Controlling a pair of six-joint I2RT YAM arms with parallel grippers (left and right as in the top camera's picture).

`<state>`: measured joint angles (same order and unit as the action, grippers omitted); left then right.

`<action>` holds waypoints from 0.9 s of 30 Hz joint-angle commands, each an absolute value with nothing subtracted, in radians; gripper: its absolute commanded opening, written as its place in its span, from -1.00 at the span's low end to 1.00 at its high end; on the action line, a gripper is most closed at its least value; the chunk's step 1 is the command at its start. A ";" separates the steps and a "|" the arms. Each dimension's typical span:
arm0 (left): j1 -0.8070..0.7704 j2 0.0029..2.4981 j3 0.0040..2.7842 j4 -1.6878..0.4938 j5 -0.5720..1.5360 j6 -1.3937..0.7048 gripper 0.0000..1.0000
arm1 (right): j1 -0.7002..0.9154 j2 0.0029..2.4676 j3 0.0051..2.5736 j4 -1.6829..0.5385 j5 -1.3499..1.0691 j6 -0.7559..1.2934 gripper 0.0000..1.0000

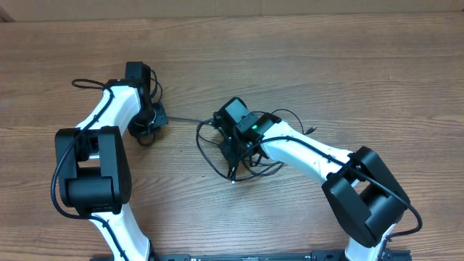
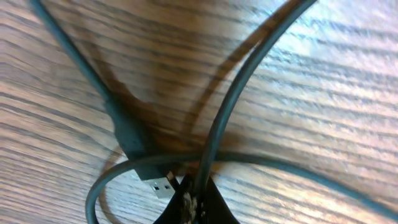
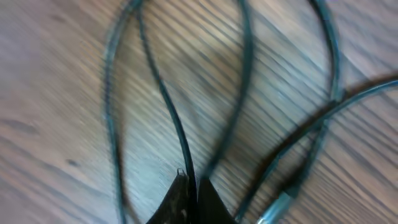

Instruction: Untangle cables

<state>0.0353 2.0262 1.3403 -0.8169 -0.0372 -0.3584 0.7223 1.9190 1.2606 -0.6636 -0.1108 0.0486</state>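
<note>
The cables [image 1: 246, 168] are thin black cords lying in a loose tangle on the wooden table at centre. My right gripper [image 1: 233, 154] reaches into this tangle. In the right wrist view its jaws [image 3: 191, 182] are shut on one thin cable [image 3: 165, 106] that runs up and away, with other loops on either side. My left gripper [image 1: 148, 122] is at the left. In the left wrist view it [image 2: 198, 186] is shut on a cable [image 2: 230, 106] that curves up to the right. A USB plug [image 2: 163, 185] lies just left of its fingertips. A taut strand [image 1: 185, 119] runs between the two grippers.
The wooden table [image 1: 348, 65] stretches out on all sides. Both white arms with black joints come in from the front edge. A silver plug end [image 3: 277, 208] lies blurred to the right of the right gripper's fingers.
</note>
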 commanded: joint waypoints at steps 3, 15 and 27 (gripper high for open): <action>0.105 2.112 1.278 -0.808 -0.084 -0.398 -0.91 | 0.683 1.913 1.258 -0.765 0.058 0.055 -0.92; 0.155 2.112 1.262 -0.799 -0.078 -0.410 -0.91 | 0.532 1.913 1.258 -0.936 0.261 0.056 -0.92; 0.190 2.113 1.231 -0.766 -0.077 -0.442 -0.90 | 0.277 1.913 1.258 -0.913 0.261 0.225 -0.92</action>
<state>0.1581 2.0094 1.3075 -0.7624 -0.0036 -0.4206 0.3298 1.9190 1.2602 -0.9222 0.2329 0.1310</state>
